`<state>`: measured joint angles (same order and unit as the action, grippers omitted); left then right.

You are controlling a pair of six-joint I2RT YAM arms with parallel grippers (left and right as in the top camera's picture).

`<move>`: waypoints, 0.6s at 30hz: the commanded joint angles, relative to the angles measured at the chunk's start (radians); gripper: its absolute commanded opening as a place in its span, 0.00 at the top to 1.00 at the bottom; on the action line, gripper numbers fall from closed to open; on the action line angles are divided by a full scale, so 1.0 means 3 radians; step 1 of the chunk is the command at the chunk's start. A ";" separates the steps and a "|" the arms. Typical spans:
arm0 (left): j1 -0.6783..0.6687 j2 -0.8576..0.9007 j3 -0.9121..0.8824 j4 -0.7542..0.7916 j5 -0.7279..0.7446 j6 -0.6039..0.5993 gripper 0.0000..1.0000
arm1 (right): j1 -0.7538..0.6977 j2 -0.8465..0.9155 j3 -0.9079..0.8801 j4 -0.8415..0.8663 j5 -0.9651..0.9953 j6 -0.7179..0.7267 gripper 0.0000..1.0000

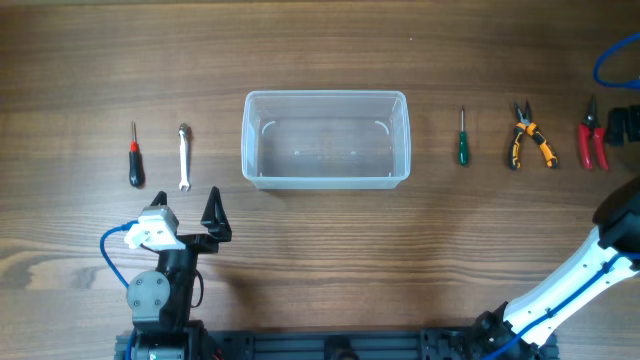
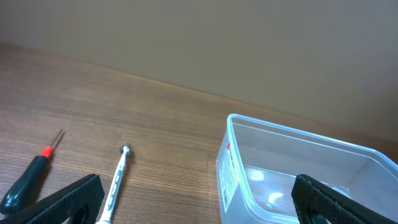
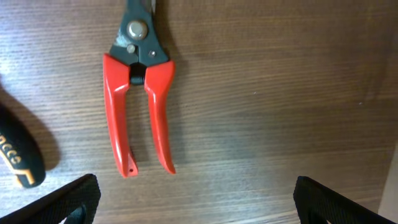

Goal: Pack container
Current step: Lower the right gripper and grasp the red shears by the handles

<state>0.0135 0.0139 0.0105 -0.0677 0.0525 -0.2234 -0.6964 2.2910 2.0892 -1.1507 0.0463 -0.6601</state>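
The container (image 1: 325,97) is a clear plastic tub, empty, at the table's middle; the left wrist view shows its near corner (image 2: 231,155). My left gripper (image 1: 213,215) is open and empty, left of the tub, just in front of a silver wrench (image 1: 184,157). In the left wrist view the jaws (image 2: 199,208) frame the wrench (image 2: 118,177) and the tub. My right gripper (image 3: 205,202) is open and empty over bare wood, just right of red-handled cutters (image 3: 138,106). Overhead, it (image 1: 622,126) is mostly cut off at the right edge.
A black-and-red screwdriver (image 1: 135,160) lies left of the wrench. Right of the tub lie a green screwdriver (image 1: 462,140), orange-and-black pliers (image 1: 528,140) and the red cutters (image 1: 592,142). A blue cable (image 1: 610,62) loops at the far right.
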 commanded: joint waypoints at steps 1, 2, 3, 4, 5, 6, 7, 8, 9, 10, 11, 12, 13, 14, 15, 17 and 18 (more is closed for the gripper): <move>0.0020 -0.0020 -0.0017 -0.0018 -0.0005 -0.0032 0.00 | -0.0003 0.0188 -0.0011 0.0047 0.0048 -0.0006 0.00; 0.0020 -0.0020 -0.0017 -0.0018 -0.0005 -0.0032 0.00 | -0.0003 0.0206 -0.0011 0.0048 0.0048 -0.0008 0.00; 0.0020 -0.0020 -0.0017 -0.0018 -0.0005 -0.0032 0.00 | -0.0003 0.0231 -0.0011 0.0058 0.0050 -0.0009 0.00; 0.0020 -0.0020 -0.0017 -0.0018 -0.0005 -0.0032 0.00 | -0.0003 0.0251 -0.0011 0.0058 0.0050 -0.0009 0.00; 0.0020 -0.0020 -0.0017 -0.0018 -0.0005 -0.0032 0.00 | -0.0003 0.0277 -0.0011 0.0061 0.0050 -0.0010 0.00; 0.0020 -0.0020 -0.0017 -0.0018 -0.0005 -0.0032 0.00 | -0.0001 0.0295 -0.0011 0.0061 0.0047 -0.0009 0.00; 0.0020 -0.0020 -0.0017 -0.0018 -0.0005 -0.0032 0.00 | -0.0001 0.0319 -0.0011 0.0060 0.0048 -0.0009 0.00; 0.0020 -0.0020 -0.0017 -0.0018 -0.0005 -0.0032 0.00 | -0.0003 0.0346 -0.0011 0.0062 0.0052 -0.0009 0.00; 0.0020 -0.0020 -0.0017 -0.0018 -0.0005 -0.0032 0.00 | -0.0003 0.0362 -0.0011 0.0064 0.0065 -0.0008 0.00; 0.0020 -0.0020 -0.0017 -0.0018 -0.0005 -0.0032 0.00 | -0.0003 0.0389 -0.0011 0.0071 0.0075 -0.0008 0.00; 0.0020 -0.0020 -0.0017 -0.0018 -0.0005 -0.0032 0.00 | -0.0003 0.0397 -0.0011 0.0080 0.0075 -0.0008 0.00; 0.0020 -0.0020 -0.0017 -0.0018 -0.0005 -0.0032 0.00 | -0.0003 0.0413 -0.0011 0.0095 0.0089 -0.0009 0.00; 0.0020 -0.0020 -0.0017 -0.0018 -0.0005 -0.0032 0.00 | -0.0003 0.0415 -0.0011 0.0104 0.0103 -0.0009 0.00; 0.0020 -0.0020 -0.0017 -0.0018 -0.0005 -0.0032 0.00 | -0.0003 0.0418 -0.0011 0.0122 0.0113 -0.0009 0.00; 0.0020 -0.0020 -0.0017 -0.0018 -0.0005 -0.0032 0.00 | -0.0003 0.0418 -0.0011 0.0139 0.0114 -0.0009 0.00; 0.0020 -0.0020 -0.0017 -0.0018 -0.0005 -0.0032 0.00 | -0.0003 0.0418 -0.0011 0.0178 0.0123 -0.0008 0.00; 0.0020 -0.0020 -0.0017 -0.0018 -0.0005 -0.0032 0.00 | -0.0003 0.0418 -0.0011 0.0195 0.0122 -0.0006 0.00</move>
<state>0.0135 0.0139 0.0105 -0.0677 0.0525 -0.2234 -0.6964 2.3939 2.0853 -1.1057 0.0605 -0.6601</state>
